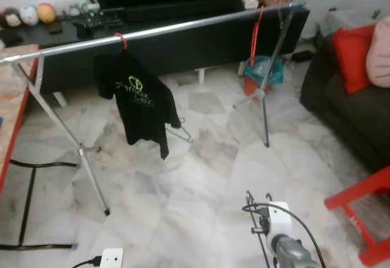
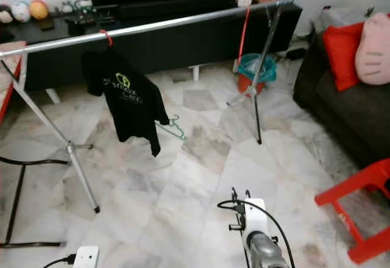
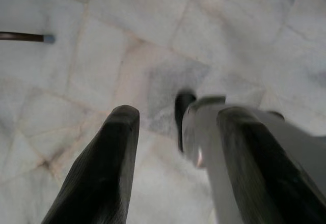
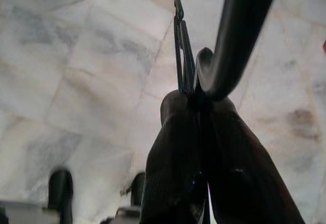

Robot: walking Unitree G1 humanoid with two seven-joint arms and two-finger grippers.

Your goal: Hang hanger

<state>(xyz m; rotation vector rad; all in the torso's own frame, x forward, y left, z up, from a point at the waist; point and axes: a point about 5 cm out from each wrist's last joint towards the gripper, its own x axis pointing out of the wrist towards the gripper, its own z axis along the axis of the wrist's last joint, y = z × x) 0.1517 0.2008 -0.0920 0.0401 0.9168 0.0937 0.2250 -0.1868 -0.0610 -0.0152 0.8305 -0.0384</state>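
The left end effector (image 3: 175, 127) hangs released over the marble floor (image 1: 201, 176), its two black fingers spread apart. Ahead, a black shirt (image 1: 141, 102) hangs from the silver rail (image 1: 183, 29) on a red hook, with a bare hanger (image 2: 173, 126) lying on the floor just beside it and a red hanger (image 1: 257, 36) hooked further along the rail. The right end effector (image 4: 201, 102) is clenched on a dark hanger (image 4: 181, 46), held low above the floor.

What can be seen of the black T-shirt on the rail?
The black T-shirt is short-sleeved, of soft-looking cloth, with a yellow-green logo and lettering on the chest. It hangs from a red hanger hook over the silver rail, towards the rail's left end. It droops askew, its hem lower on one side, clear of the marble floor. No pincer touches it.
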